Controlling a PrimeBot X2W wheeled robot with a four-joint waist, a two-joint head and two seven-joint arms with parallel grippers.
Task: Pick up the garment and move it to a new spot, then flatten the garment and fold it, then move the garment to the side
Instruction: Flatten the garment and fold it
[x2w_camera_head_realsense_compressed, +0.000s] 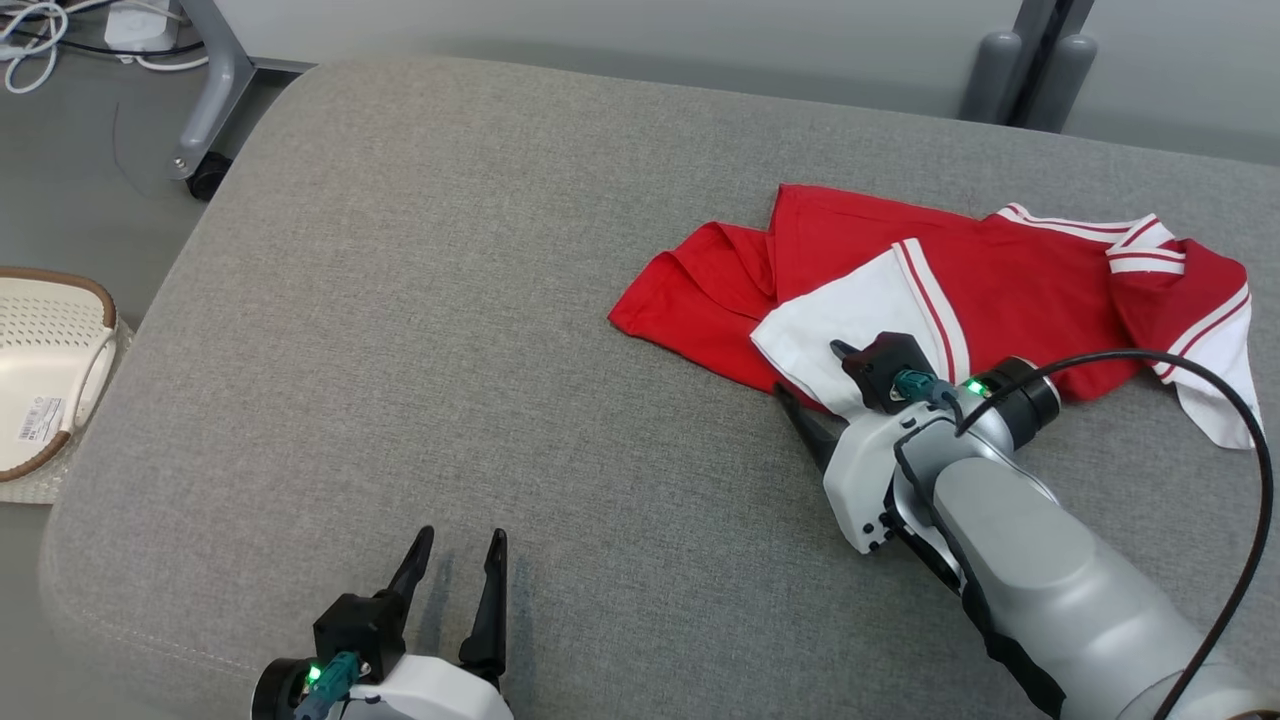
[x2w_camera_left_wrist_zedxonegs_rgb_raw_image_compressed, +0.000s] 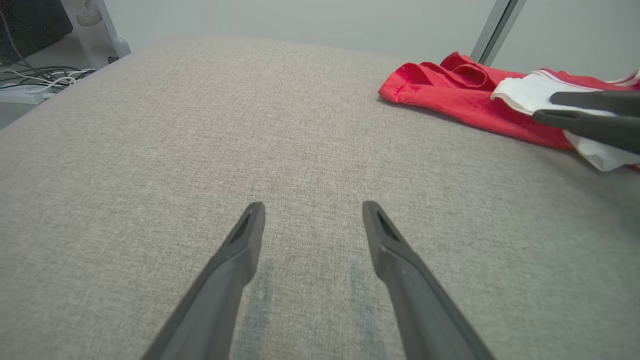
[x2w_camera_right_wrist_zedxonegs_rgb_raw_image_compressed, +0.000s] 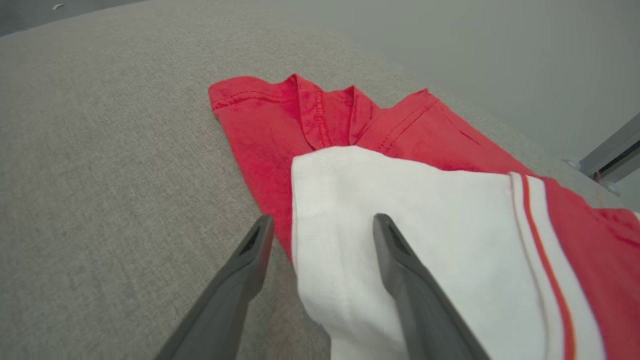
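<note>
Red-and-white garment (x2w_camera_head_realsense_compressed: 1000, 290) stretches rightward from our right end effector (x2w_camera_head_realsense_compressed: 810, 370) — spread wide, empty, straddling its white edge.

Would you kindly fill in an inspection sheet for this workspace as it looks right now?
Surface: grey padded top, bare apart from the garment.
Job's things: red and white garment, crumpled, on the top's right side.
Clutter: nothing seen.
Grippers: left gripper open above bare fabric; right gripper open, fingers straddling the garment's white edge.
Cables: black cable loops behind the right gripper; white cords on the floor, far left.
Surroundings: pale basket at left; grey frame leg behind.
</note>
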